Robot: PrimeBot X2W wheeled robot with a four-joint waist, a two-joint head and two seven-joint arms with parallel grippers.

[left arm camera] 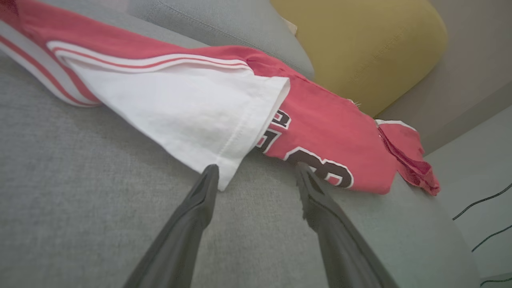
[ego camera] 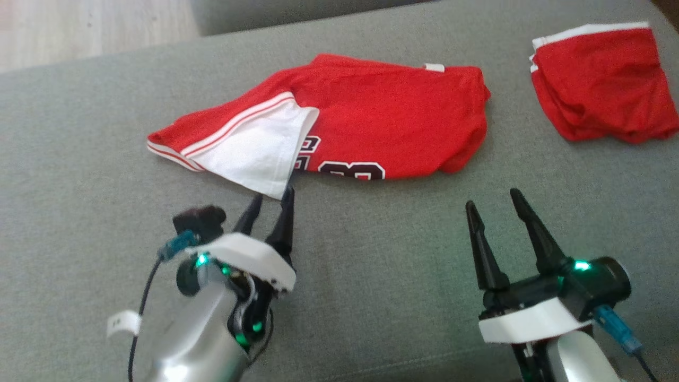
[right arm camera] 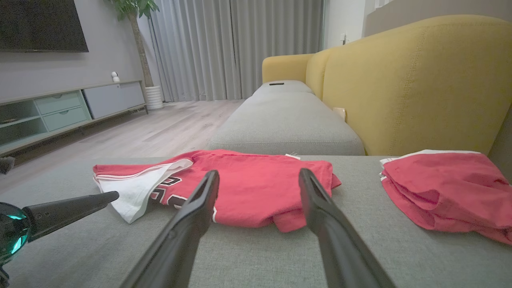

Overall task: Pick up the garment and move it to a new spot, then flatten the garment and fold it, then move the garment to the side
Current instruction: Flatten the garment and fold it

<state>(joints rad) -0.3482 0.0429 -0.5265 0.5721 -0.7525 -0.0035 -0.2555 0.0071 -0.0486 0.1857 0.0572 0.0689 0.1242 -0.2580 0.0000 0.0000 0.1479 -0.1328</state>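
A red jersey-style garment [ego camera: 382, 116] with a white sleeve [ego camera: 260, 148] and dark numerals lies crumpled on the grey couch seat [ego camera: 371, 276]. My left gripper [ego camera: 273, 199] is open, its tips at the sleeve's near corner. In the left wrist view, that gripper [left arm camera: 257, 170] straddles bare cushion, with the sleeve corner [left arm camera: 224, 176] touching the left finger. My right gripper [ego camera: 492, 199] is open and empty, a short way in front of the garment's right half. The right wrist view has the garment [right arm camera: 256, 164] just beyond the open right gripper [right arm camera: 259, 174].
A second red garment [ego camera: 599, 85], folded with white trim, lies at the seat's far right [right arm camera: 444, 188]. A yellow sofa back [right arm camera: 400, 80] rises behind. Wooden floor [ego camera: 79, 26] lies beyond the seat's far left edge. Bare cushion lies in front of both grippers.
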